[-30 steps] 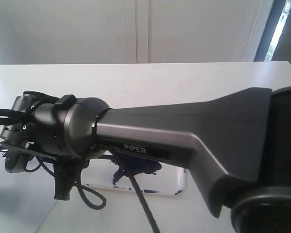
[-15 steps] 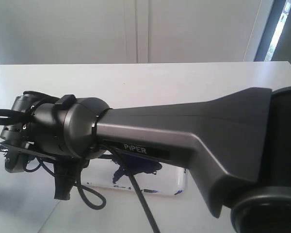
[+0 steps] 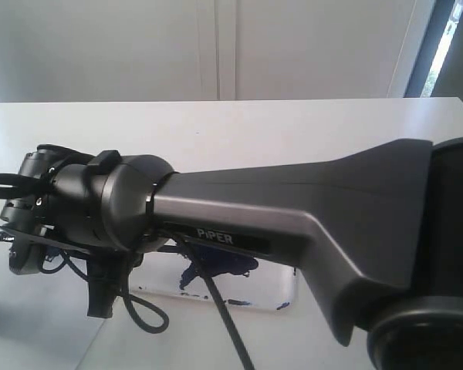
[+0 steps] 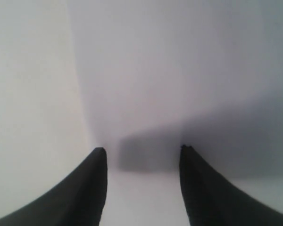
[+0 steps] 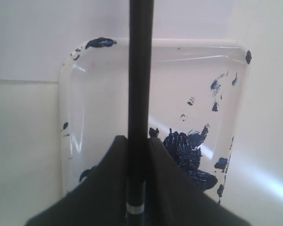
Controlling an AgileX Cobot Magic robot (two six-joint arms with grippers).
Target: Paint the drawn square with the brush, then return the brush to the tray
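The brush (image 5: 140, 70) is clamped in my right pincer (image 5: 137, 141), the two fingers narrow and pressed on the black handle from both sides. It runs straight out over the tray (image 5: 179, 43). Its far end, the back of the handle, is cut off at the frame edge. Whether the tip touches the tray, can't tell. The near end is hidden between my fingers, with only a silver band (image 5: 136, 207) showing.

The tray sits on the white surface (image 3: 216, 131), with a blue paint blot (image 5: 186, 150) and dark specks along the rim. In the exterior view my right arm (image 3: 293, 208) covers most of the scene. Only a strip of the tray (image 3: 287, 299) and some of the blot (image 3: 216, 270) show under it. A black line (image 3: 231, 331) runs down there, cable or handle, can't tell. The drawn square is not made out in any view.

My left pincer (image 4: 141, 149) stands wide, with nothing between the fingers, over blurry white. A faint edge there may be paper or the surface, unclear.
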